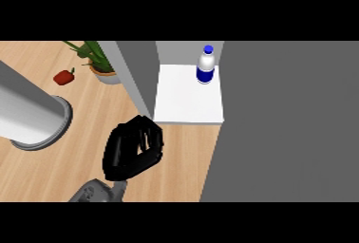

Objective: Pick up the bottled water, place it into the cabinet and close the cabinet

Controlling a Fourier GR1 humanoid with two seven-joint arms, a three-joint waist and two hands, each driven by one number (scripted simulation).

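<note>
The bottled water [204,65], white with a blue cap and blue label, stands upright on the white shelf [186,102] inside the cabinet, towards its back right. The cabinet's left side wall is seen edge-on as a grey panel. My left hand [133,148] is on the counter just below that wall's near end, fingers relaxed and pointing at the wall's edge, holding nothing. A wide grey panel [288,123] of the cabinet fills the right side. My right hand does not show.
A big white cylinder with a grey rim [32,118] stands at the left. A small red fruit [64,77] and a potted green plant [99,60] sit on the wooden counter [175,161] at the back left.
</note>
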